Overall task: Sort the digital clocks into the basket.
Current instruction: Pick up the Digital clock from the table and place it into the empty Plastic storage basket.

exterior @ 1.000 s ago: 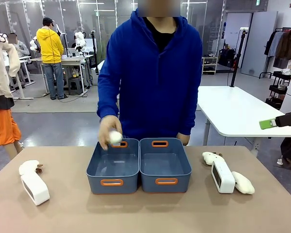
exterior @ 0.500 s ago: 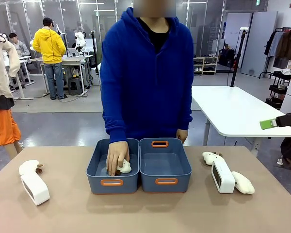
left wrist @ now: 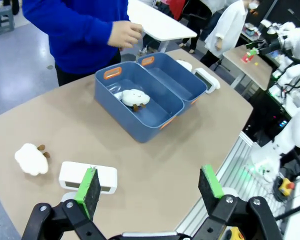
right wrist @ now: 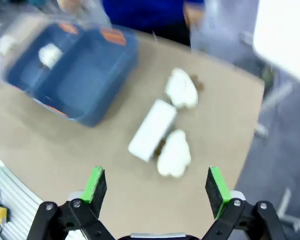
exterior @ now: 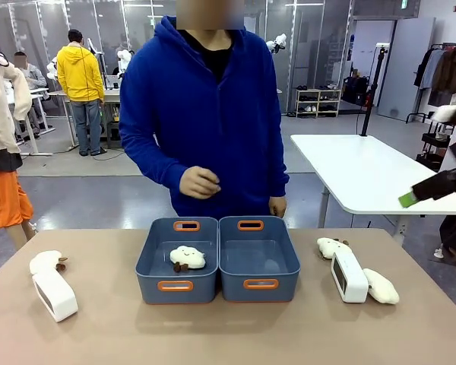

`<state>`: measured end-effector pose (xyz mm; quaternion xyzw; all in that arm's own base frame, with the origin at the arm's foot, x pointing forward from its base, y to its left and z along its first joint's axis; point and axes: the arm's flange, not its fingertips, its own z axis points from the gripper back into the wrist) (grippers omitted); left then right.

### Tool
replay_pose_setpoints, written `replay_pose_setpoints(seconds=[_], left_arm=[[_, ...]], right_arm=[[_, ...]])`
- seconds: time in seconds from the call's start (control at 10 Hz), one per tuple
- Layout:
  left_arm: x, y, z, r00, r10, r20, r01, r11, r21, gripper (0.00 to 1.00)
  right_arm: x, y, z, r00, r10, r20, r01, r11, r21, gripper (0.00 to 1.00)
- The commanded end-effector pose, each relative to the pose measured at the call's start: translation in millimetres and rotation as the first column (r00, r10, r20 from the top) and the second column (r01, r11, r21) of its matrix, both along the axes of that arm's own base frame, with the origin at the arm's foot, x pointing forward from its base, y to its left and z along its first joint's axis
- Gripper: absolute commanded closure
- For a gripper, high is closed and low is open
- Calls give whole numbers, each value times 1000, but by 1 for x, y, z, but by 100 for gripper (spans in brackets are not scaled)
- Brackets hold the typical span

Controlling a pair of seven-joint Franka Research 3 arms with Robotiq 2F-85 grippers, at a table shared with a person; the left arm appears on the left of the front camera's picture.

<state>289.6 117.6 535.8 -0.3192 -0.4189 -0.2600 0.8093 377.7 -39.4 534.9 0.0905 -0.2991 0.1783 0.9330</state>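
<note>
Two white digital clocks lie on the table. One clock [exterior: 53, 295] [left wrist: 87, 177] is at the front left, under my open left gripper [left wrist: 149, 185]. The other clock [exterior: 348, 275] [right wrist: 152, 129] [left wrist: 206, 80] lies at the right between two cloud plushes, below my open right gripper [right wrist: 155, 187]. Two blue-grey bins stand side by side in the middle. The left bin [exterior: 146, 258] [left wrist: 115, 112] holds a cloud plush [exterior: 187, 258] [left wrist: 134, 97]. The right bin [exterior: 285, 285] [left wrist: 190, 92] holds nothing. A green pad [exterior: 407, 199] of the right gripper shows at the far right, well above the table.
Cloud plushes lie beside each clock: one plush [exterior: 44, 262] at the left, another [exterior: 330, 247] and a third [exterior: 381, 286] at the right. The person stands behind the bins with a hand [exterior: 199, 182] raised at waist height. A white table [exterior: 365, 171] stands behind at the right.
The person set a cloud plush into the left bin and drew the hand back up to the waist. The right gripper's pad shifted slightly left and down.
</note>
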Motion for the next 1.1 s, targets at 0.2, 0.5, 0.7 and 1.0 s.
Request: replay_pose_setpoints(seconds=[0.2,0.5,0.7,1.0], left_arm=[[2,2,2,1000,-20,16,20,1000,-9,0],[2,2,2,1000,-20,16,20,1000,-9,0],[2,2,2,1000,-20,16,20,1000,-9,0],[2,2,2,1000,-20,16,20,1000,-9,0]], right_arm=[[64,58,-66,901,-238,-363,194,969,-154,0],[92,85,-123,867,-302,-395,256,952,-167,0],[100,96,-150,843,-346,-411,285,937,-203,0],[112,108,-186,838,-379,-393,327,925,-194,0]])
